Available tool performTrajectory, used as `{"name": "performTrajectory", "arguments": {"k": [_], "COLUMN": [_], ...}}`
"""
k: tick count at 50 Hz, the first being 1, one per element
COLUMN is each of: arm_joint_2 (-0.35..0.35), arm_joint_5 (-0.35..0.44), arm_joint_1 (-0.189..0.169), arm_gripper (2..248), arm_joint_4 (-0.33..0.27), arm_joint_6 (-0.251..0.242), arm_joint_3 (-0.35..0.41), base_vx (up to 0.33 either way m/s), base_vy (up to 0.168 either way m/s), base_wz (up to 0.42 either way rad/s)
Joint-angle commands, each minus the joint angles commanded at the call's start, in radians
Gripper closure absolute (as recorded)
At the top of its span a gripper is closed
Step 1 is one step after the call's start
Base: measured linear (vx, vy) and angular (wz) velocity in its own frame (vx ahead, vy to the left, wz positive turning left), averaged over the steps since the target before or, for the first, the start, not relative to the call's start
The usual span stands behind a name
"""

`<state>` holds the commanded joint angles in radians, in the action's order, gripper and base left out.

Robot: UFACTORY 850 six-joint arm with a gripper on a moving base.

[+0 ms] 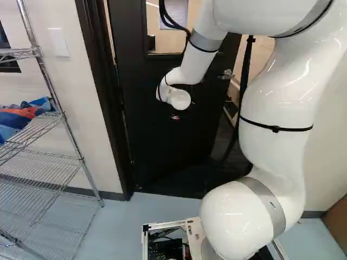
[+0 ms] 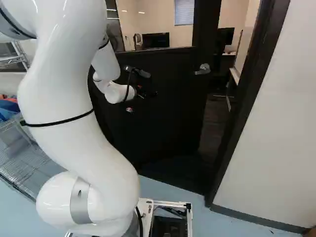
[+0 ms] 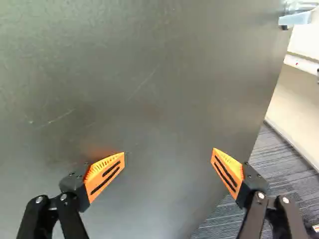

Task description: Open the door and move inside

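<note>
- My claw [image 2: 147, 94] is wide open, and it has hold of nothing.
- My claw [image 3: 168, 152] has two orange pads [image 3: 103, 174], set well apart, with the flat door between and ahead of them. I can't tell if the tips touch it.
- The door [image 2: 168, 123] is dark and partly open. In the right base view, a gap shows between its right edge and the door frame [image 2: 247, 98].
- The shiny door handle [image 2: 203, 69] is near that edge, well apart from my claw.
- My white arm [image 2: 74, 94] reaches out to the front of the door.
- Through the door's window [image 2: 148, 24] I see a black screen [image 2: 155, 40] and a window blind [image 2: 184, 12].
- Past the door's edge, my wrist view shows stripy carpet [image 3: 269, 159].
- At the left of the left base view is a wire shelf [image 1: 40, 168], with blue and orange cloth [image 1: 24, 116] on it.
</note>
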<state>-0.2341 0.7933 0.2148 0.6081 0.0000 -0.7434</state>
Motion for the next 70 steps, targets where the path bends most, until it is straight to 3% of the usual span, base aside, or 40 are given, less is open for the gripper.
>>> {"name": "performTrajectory", "arguments": {"k": [20, 70], "arm_joint_2": [-0.064, -0.208], "arm_joint_5": [0.0, 0.0], "arm_joint_1": [0.016, 0.055], "arm_gripper": [3, 3], "arm_joint_4": [0.142, 0.15], "arm_joint_6": [0.0, 0.0], "arm_joint_3": [-0.076, -0.254], "base_vx": [0.0, 0.0], "base_vy": [0.0, 0.0], "base_wz": [0.0, 0.0]}}
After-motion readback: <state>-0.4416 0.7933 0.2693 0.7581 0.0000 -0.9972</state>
